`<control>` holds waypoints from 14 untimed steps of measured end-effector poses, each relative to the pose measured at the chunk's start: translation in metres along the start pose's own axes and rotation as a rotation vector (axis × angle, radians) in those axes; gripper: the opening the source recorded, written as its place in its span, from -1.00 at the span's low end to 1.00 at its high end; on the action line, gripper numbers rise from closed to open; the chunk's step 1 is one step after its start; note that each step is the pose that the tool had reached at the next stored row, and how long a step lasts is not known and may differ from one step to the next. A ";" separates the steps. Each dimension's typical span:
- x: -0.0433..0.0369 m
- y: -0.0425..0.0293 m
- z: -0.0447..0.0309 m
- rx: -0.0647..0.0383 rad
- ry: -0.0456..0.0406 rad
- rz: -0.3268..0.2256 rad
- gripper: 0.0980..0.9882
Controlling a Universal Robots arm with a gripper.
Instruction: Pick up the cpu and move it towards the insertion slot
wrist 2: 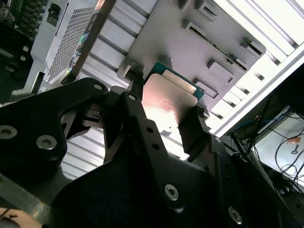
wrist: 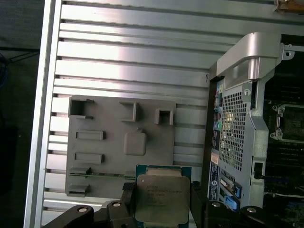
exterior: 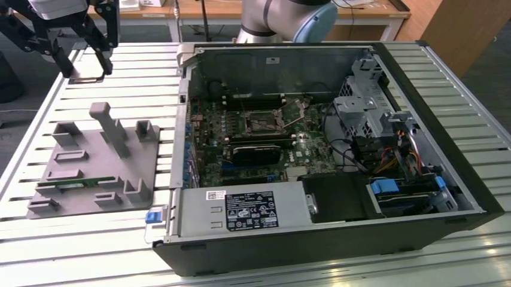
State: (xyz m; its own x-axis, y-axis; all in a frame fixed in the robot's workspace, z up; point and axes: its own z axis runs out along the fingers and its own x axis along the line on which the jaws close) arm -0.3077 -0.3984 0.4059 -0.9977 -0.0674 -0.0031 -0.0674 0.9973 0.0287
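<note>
While the black two-fingered gripper (exterior: 88, 75) pinches the small square cpu with its silver-grey metal face (wrist: 163, 199) by two opposite edges, it hangs high over the far corner of the slatted aluminium table (exterior: 80, 251) at the exterior view's left, beyond the grey plastic tray (exterior: 84, 173). The square silver-framed insertion slot (exterior: 262, 122) sits well apart, inside the open black computer case (exterior: 279, 254). Carrying the chip well, I judge, means holding it level, gripping firmly, and clearing the case's wall.

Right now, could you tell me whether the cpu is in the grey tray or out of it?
Out: the gripper holds the cpu by its edges, clear of the grey tray, in both wrist views.
</note>
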 end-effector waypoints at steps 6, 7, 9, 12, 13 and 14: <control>-0.0048 -0.0003 0.0000 0.000 0.0000 0.000 0.01; -0.0055 -0.0004 0.0000 0.000 -0.0001 0.000 0.01; -0.0072 -0.0005 0.0000 0.000 0.0000 0.000 0.01; -0.0097 -0.0006 0.0000 0.000 -0.0001 0.000 0.01; -0.0106 -0.0007 0.0000 0.000 0.0000 0.000 0.01; -0.0114 -0.0008 0.0001 0.000 -0.0001 0.000 0.01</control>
State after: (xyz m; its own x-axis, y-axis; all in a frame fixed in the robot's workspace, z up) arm -0.2963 -0.3985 0.4059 -0.9977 -0.0674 -0.0032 -0.0675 0.9973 0.0288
